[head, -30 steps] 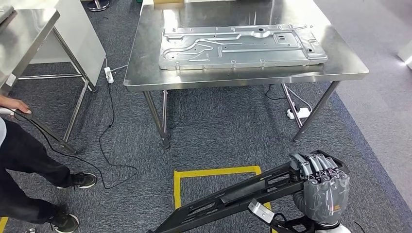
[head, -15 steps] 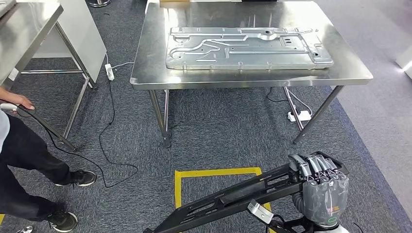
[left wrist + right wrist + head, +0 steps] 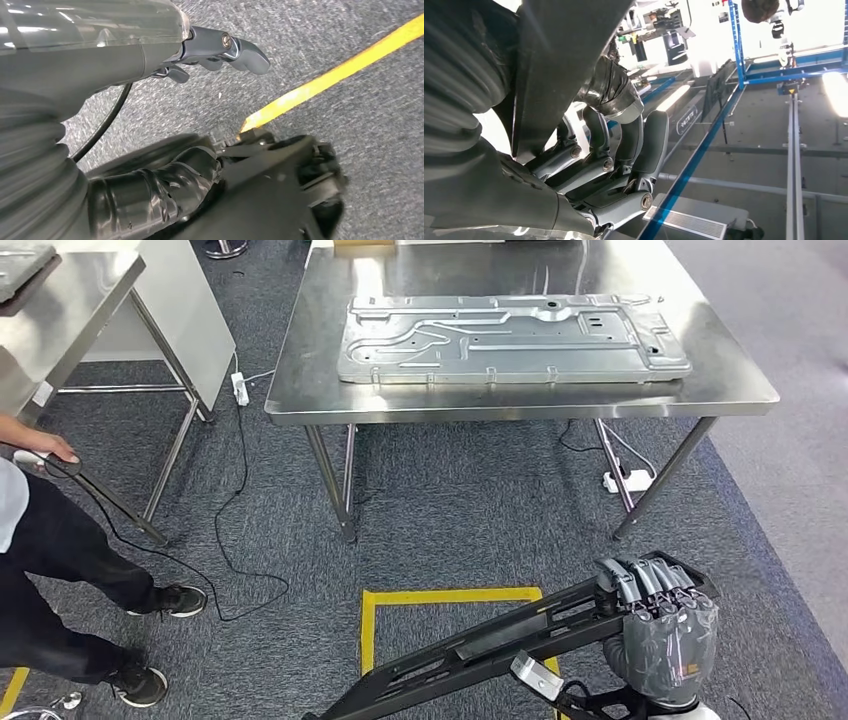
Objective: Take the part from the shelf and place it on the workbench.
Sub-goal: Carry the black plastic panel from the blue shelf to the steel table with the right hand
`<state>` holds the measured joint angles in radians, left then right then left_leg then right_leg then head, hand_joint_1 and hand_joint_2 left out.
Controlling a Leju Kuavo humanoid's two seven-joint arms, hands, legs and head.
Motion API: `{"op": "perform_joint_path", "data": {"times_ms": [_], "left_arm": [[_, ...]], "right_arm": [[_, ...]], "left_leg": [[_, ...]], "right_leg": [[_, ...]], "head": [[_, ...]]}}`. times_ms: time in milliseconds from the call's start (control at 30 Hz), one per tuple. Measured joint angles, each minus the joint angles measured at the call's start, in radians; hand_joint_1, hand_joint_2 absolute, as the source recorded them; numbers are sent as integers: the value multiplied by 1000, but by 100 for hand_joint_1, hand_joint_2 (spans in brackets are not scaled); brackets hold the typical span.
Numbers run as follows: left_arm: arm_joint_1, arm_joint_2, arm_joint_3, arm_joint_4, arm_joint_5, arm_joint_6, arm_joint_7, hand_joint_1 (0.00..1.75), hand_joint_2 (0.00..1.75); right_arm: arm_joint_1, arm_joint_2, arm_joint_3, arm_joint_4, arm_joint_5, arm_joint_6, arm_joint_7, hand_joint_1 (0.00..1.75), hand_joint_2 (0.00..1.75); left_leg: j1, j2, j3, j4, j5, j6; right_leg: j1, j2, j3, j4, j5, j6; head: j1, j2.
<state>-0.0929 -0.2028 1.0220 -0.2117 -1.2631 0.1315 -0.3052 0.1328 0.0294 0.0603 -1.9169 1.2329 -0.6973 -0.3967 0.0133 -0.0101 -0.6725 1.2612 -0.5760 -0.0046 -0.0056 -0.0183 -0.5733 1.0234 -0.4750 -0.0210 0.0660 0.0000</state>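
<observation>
The part (image 3: 480,645), a long black frame-like component, is lying diagonally low in the head view, running from the lower middle of the picture up to the right hand (image 3: 660,625), whose fingers are curling over its upper end and gripping it. Going left to right: a person (image 3: 50,570) in dark trousers is standing at the left edge holding a cabled device, beside a smaller steel table (image 3: 70,300); a black cable (image 3: 235,540) is trailing across the grey carpet (image 3: 480,510); a yellow floor marking (image 3: 450,596) is sitting directly ahead of the robot; beyond it the worktop (image 3: 310,390) is standing well apart from the part and is carrying a large stamped metal panel (image 3: 510,338) that is covering less than half of its surface. In the left wrist view the left hand (image 3: 220,47) is hanging over the carpet with its fingers curled in and nothing between them, near a dark object that is too blurred to identify. In the right wrist view the right hand's fingers (image 3: 624,150) are wrapping a dark bar of the part. The task appears to be at the carrying stage, with placement not yet done. Risks from here: the part is being supported at one end by one hand, so it may swing or slip during walking; its low far end may be catching the worktop's legs or edge; and the panel is taking up part of the surface, so the part may be landing on it or overhanging the rim.
</observation>
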Motion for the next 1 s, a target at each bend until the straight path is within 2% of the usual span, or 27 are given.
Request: {"op": "perform_joint_path", "data": {"times_ms": [67, 133, 233, 300, 333, 400, 433, 467, 500, 533, 600, 633, 733, 800, 867, 933, 1000], "left_arm": [[0, 0, 0, 0, 0, 0, 0, 0, 175], [-3, 1, 0, 0, 0, 0, 0, 0, 175], [-3, 0, 0, 0, 0, 0, 0, 0, 175], [-2, 0, 0, 0, 0, 0, 0, 0, 175], [-3, -1, 0, 0, -1, 0, 0, 0, 175], [-4, -1, 0, 0, -2, 0, 0, 0, 175], [-3, -1, 0, 0, -2, 0, 0, 0, 175], [-3, -1, 0, 0, -2, 0, 0, 0, 175], [-2, -1, 0, 0, -2, 0, 0, 0, 175], [-2, -1, 0, 0, -2, 0, 0, 0, 175], [-3, -2, 0, 0, -2, 0, 0, 0, 175], [-3, -2, 0, 0, -2, 0, 0, 0, 175], [-3, -2, 0, 0, -2, -1, -1, 0, 175], [-2, -2, 0, 0, -2, -5, -2, 0, 175], [-2, -2, 0, 0, -2, -11, -5, 0, 175], [-2, -2, 0, 0, -1, -14, -6, 0, 175], [-1, -2, 0, 0, 1, -15, -7, 0, 175]], "right_arm": [[0, 0, 0, 0, 0, 0, 0, 175, 175], [0, 0, 0, 0, 0, 0, 0, 175, 175], [0, 0, 0, -1, 0, 0, 0, 175, 175], [-1, 0, 0, -2, 1, 0, 1, 175, 175], [0, 0, 0, -2, 1, 0, 2, 175, 175], [2, -1, 0, -2, 1, 0, 5, 175, 175], [3, -1, 0, -1, 1, 0, 6, 175, 175], [5, -1, 0, -1, 1, 0, 6, 175, 175], [5, -1, 0, -1, 1, 0, 7, 175, 175], [6, -1, 0, 0, 1, 0, 7, 175, 175], [5, -2, 0, 0, 1, 0, 8, 175, 175], [4, -2, 0, -1, 1, 0, 8, 175, 175], [5, -1, 0, -1, -1, 0, 9, 175, 175], [5, -1, 0, -1, -8, 0, 16, 175, 175], [5, -1, 0, 1, -15, 0, 33, 175, 175], [5, -1, 0, 4, -20, 0, 52, 175, 175], [6, -2, 0, 6, -24, 0, 61, 175, 175]], "left_leg": [[-4, 16, 61, -131, 67, 10], [-10, 32, 102, -221, 96, 21], [-11, 26, 107, -242, 102, 32], [-6, 20, 112, -255, 112, 43], [-4, 17, 114, -260, 115, 46], [-3, 10, 113, -262, 118, 49], [-3, 6, 112, -261, 118, 49], [-3, 2, 112, -260, 117, 48], [-3, -3, 113, -258, 116, 47], [-2, -7, 113, -256, 115, 45], [-2, -15, 112, -249, 110, 36], [-3, -17, 110, -246, 109, 31], [-3, -20, 107, -247, 109, 12], [-2, -14, 96, -221, 87, 2], [0, -6, 52, -122, 29, -2], [0, -3, -2, -3, -25, -5], [0, -3, -25, 44, -42, -5]], "right_leg": [[4, -6, 3, 5, -5, 2], [8, -11, 3, 9, -9, 9], [7, -18, 3, 8, -9, 24], [4, -8, -8, 37, -32, 37], [1, 0, -26, 79, -58, 43], [-5, 9, -86, 205, -118, 53], [-8, 9, -109, 254, -133, 57], [-11, 9, -119, 272, -129, 60], [-14, 9, -110, 250, -106, 62], [-16, 10, -84, 193, -69, 62], [-18, 15, -23, 66, -18, 59], [-16, 17, -6, 27, -9, 55], [-10, 19, -2, 8, -7, 36], [-13, 16, 1, 0, -2, 21], [-12, 11, 2, -3, 1, 10], [-9, 7, 0, -2, 0, 6], [-7, 5, -1, -1, 0, 6]], "head": [[0, 0], [0, 0], [1, 0], [2, 0], [3, 0], [3, 0], [4, 0], [3, 0], [3, 0], [3, 0], [3, 0], [3, 0], [2, 0], [1, 0], [-1, 0], [-1, 0], [-1, 0]]}}
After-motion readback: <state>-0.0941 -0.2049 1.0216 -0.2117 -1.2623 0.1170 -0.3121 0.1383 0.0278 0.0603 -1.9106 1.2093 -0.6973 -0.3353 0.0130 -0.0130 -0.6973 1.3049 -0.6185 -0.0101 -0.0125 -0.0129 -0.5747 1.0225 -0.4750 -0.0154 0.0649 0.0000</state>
